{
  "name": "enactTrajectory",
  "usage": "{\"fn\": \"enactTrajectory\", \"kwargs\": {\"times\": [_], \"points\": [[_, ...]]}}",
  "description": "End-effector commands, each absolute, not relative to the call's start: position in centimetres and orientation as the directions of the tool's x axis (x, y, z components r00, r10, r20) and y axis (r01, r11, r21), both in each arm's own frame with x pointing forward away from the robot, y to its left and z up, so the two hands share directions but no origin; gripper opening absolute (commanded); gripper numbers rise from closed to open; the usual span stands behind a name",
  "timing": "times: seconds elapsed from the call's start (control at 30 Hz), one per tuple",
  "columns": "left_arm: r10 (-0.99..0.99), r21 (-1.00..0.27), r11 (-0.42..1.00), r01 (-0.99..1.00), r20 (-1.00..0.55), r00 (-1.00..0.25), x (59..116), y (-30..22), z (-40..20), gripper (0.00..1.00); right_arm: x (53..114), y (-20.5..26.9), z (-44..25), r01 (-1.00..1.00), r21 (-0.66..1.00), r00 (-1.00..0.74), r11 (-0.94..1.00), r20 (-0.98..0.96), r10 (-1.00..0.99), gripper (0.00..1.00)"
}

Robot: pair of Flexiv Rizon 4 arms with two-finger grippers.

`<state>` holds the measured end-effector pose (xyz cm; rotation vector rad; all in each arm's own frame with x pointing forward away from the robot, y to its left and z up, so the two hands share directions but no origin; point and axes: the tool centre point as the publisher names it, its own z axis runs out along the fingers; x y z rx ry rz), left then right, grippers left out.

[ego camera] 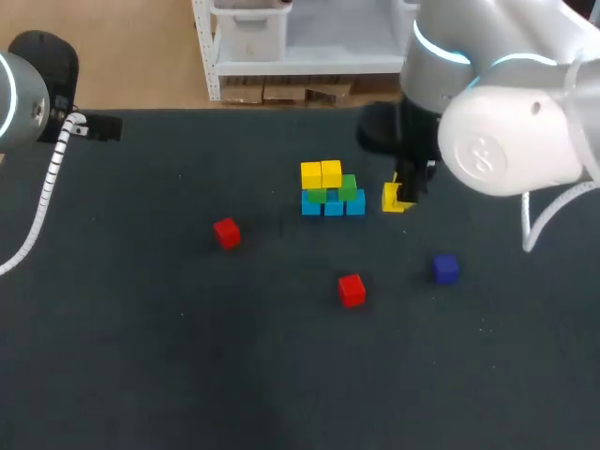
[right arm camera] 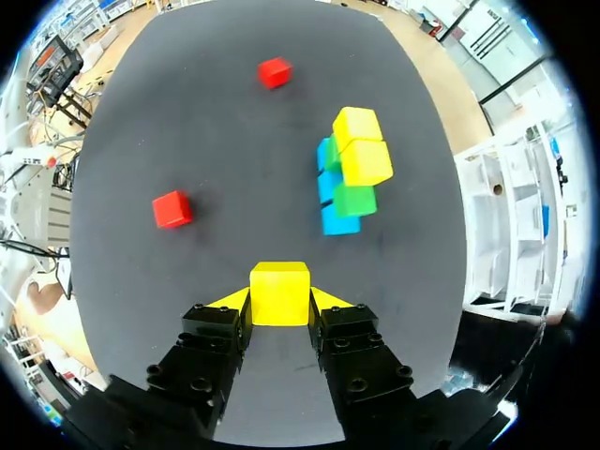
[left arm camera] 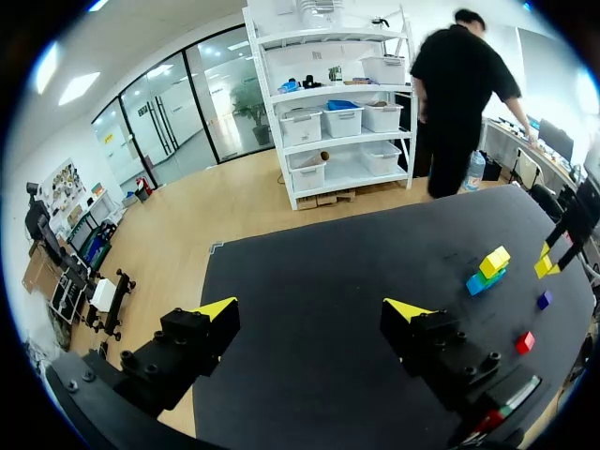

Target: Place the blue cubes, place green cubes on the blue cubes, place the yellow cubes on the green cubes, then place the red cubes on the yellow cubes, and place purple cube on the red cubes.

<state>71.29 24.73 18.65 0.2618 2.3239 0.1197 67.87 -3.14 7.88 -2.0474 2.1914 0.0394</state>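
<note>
Snugly in right pincer point(right arm camera: 279, 300), yellow cube point(right arm camera: 279, 286)

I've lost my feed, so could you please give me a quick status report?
Right end effector shut on yellow cube, beside stack. Left end effector open, far off. Nothing between cube and stack.

1. Three blue cubes point(ego camera: 333, 206) are counted, set in one row.
2. Two green cubes point(ego camera: 347, 186) are counted, resting on the blue row.
3. Three yellow cubes point(ego camera: 321, 174) are counted: two stacked, one apart.
4. Two red cubes point(ego camera: 226, 232) are counted.
5. One purple cube point(ego camera: 444, 268) is counted.
</note>
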Motion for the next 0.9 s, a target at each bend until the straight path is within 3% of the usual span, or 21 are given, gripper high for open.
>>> {"fn": "enactTrajectory", "kwargs": {"times": [0.03, 0.9], "points": [[0.226, 0.165, 0.974, 0.155, -0.702, -0.675, 71.2, 24.8, 18.7, 1.00, 69.6, -2.2, 7.9, -0.996, -0.063, -0.061, 0.068, -0.114, -0.992, 0.00], [0.226, 0.165, 0.974, 0.155, -0.702, -0.675, 71.2, 24.8, 18.7, 1.00, 74.3, 0.6, 7.6, -0.997, -0.054, 0.056, -0.051, -0.101, -0.993, 0.00]]}}
